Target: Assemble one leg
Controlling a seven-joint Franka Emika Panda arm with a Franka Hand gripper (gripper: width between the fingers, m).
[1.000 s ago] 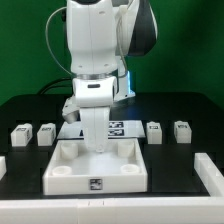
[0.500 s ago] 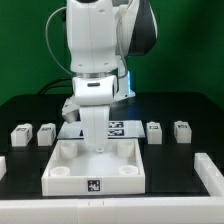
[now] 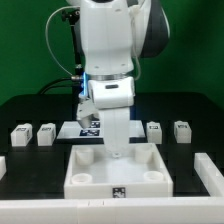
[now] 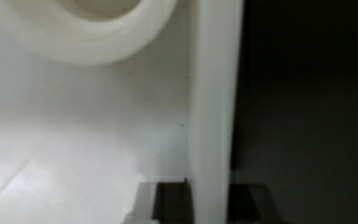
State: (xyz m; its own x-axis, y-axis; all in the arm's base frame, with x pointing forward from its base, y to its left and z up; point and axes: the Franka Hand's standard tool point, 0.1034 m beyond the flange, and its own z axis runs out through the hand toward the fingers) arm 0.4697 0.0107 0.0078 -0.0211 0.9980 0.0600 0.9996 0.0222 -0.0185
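Note:
Several small white legs with tags lie on the black table: two at the exterior view's left (image 3: 20,133) (image 3: 45,133) and two at its right (image 3: 154,131) (image 3: 181,130). None is held. The large white tray (image 3: 90,178) lies in front. My gripper (image 3: 118,150) reaches down onto the tray's back wall. In the wrist view that wall (image 4: 211,100) runs between my two dark fingers (image 4: 171,203), and the gripper (image 4: 210,196) is shut on it. A round corner socket (image 4: 105,25) shows inside the tray.
The marker board (image 3: 92,128) lies behind the tray, partly hidden by the arm. White blocks sit at the table's edges on the exterior view's left (image 3: 3,164) and right (image 3: 208,172). Black table (image 4: 309,100) lies beyond the tray wall.
The arm and the white tray have both shifted toward the exterior view's right, the tray moving with the gripper. The legs have not moved.

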